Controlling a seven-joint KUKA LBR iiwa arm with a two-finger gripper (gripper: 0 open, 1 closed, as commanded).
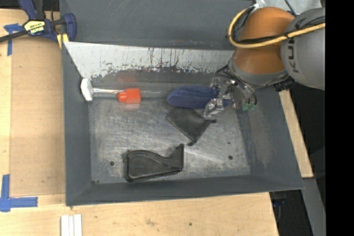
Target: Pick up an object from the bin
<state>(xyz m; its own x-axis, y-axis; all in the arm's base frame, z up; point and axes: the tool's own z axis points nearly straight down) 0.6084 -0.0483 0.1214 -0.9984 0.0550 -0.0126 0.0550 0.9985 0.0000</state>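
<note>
Gripper (217,103) at smooth blue oblong obj (188,98), by dark flat wedge (188,123); grip state unclear.

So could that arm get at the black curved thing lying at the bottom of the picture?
Probably yes. The black curved thing lies by itself with nothing on top of it; the gripper is beside the blue oblong thing, further back.

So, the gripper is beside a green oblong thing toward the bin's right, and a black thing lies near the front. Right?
No: the oblong thing beside the gripper is blue, not green, by the camera view. The rest holds.
</note>
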